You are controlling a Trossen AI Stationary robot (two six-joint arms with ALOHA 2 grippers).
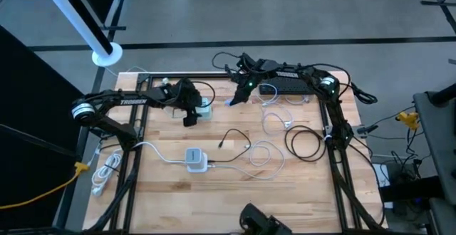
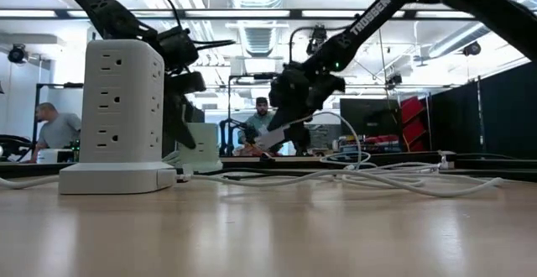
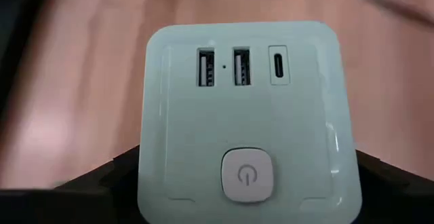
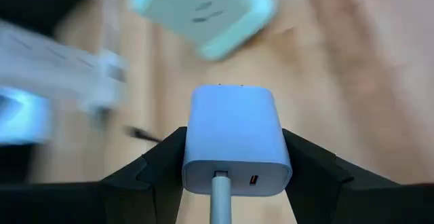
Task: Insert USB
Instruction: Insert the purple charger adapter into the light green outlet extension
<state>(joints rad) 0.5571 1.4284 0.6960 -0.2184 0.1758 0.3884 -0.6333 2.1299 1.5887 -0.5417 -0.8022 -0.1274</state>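
Clamping the white charger (image 4: 234, 139), the right gripper (image 4: 234, 176) is risking misalignment while the left gripper (image 3: 247, 183) is gripping the power cube (image 3: 245, 115).

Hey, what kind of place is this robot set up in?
Probably a robotics lab or workshop: a wooden workbench strewn with cables, a power strip tower, and people at desks behind.

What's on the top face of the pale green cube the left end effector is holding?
The cube's top face shows two USB-A ports, one USB-C port and a power button. All three ports look empty. The left end effector grips its sides, which are hidden.
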